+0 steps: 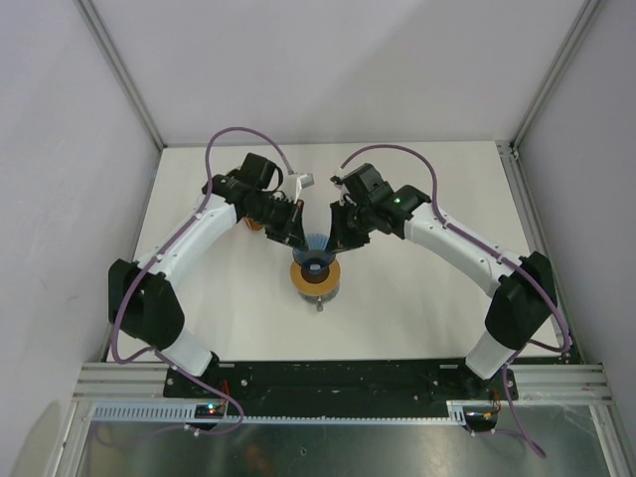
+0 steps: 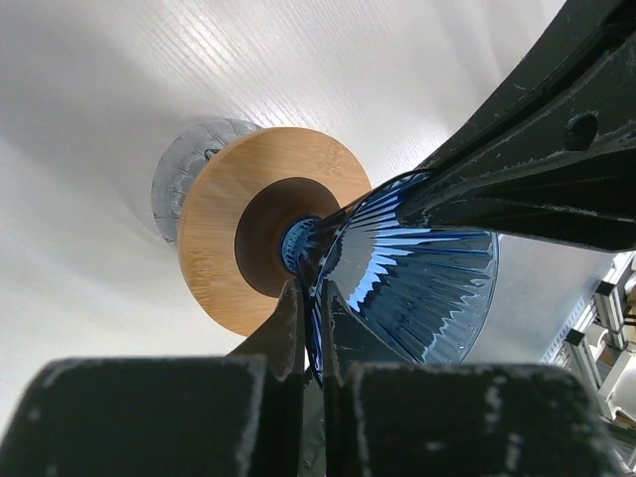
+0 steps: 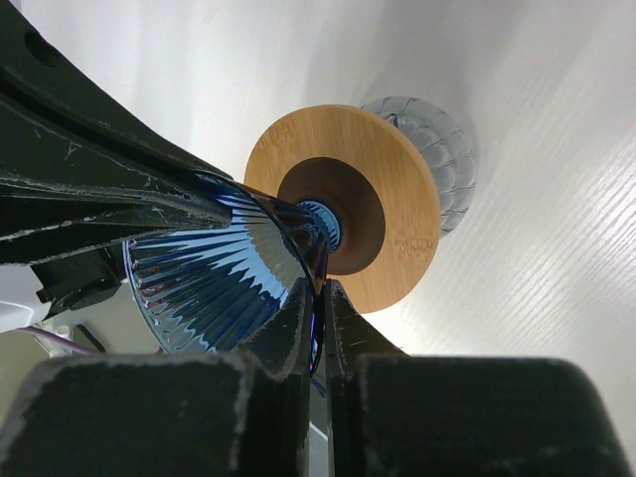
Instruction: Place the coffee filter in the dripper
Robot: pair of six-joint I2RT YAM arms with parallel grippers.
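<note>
The dripper (image 1: 316,248), a clear vessel with an orange-brown ring collar (image 1: 316,282), sits at the table's middle between both grippers. My left gripper (image 1: 298,238) is shut on the blue ribbed cone's rim wall from the left. In the left wrist view the fingers (image 2: 283,328) pinch the blue wall (image 2: 417,268). My right gripper (image 1: 336,238) is shut on the opposite rim. Its fingers (image 3: 348,328) pinch the cone (image 3: 214,273) next to the collar (image 3: 397,199) and the clear base (image 3: 442,149). The coffee filter is the cone that both grippers hold. The dripper is not lifted.
A small orange-brown thing (image 1: 254,225) peeks out under the left arm. White walls and metal frame posts (image 1: 119,70) close in the table on three sides. The other arm's dark fingers cross each wrist view (image 2: 537,149).
</note>
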